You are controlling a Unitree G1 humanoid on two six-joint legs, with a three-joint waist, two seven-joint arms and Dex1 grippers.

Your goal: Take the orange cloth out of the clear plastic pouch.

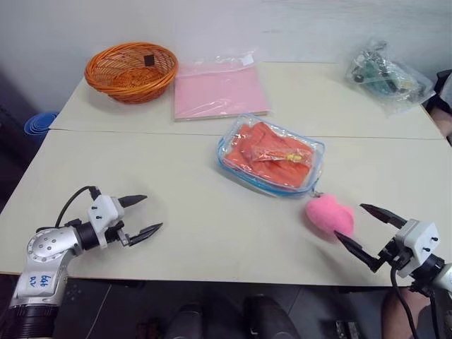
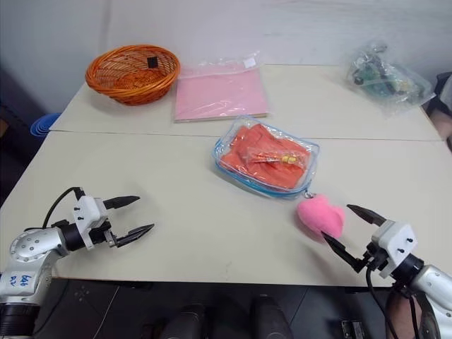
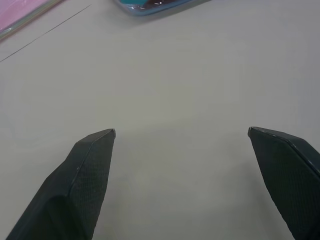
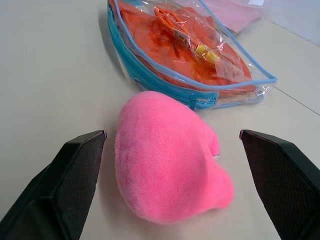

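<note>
Head views: the clear plastic pouch (image 1: 271,156), zipped, lies mid-table with the orange cloth (image 1: 272,152) inside.
Left wrist view: the left gripper (image 3: 181,134) is spread, empty, over bare table near the front edge.
Right wrist view: the right gripper (image 4: 172,135), jaws apart, faces the pom-pom (image 4: 167,156).
Risk: the unpinned pouch may be dragged if the pom-pom is tugged.

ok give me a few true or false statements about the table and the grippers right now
1. The orange cloth is inside the clear plastic pouch. True.
2. The right gripper is shut on the pink pom-pom. False: it is open, close beside the pom-pom and not holding it.
3. The left gripper is open over bare table. True.
4. The wicker basket holds the pouch. False: the pouch lies on the table, apart from the basket.
5. The pink sheet packet lies beside the basket. True.
</note>
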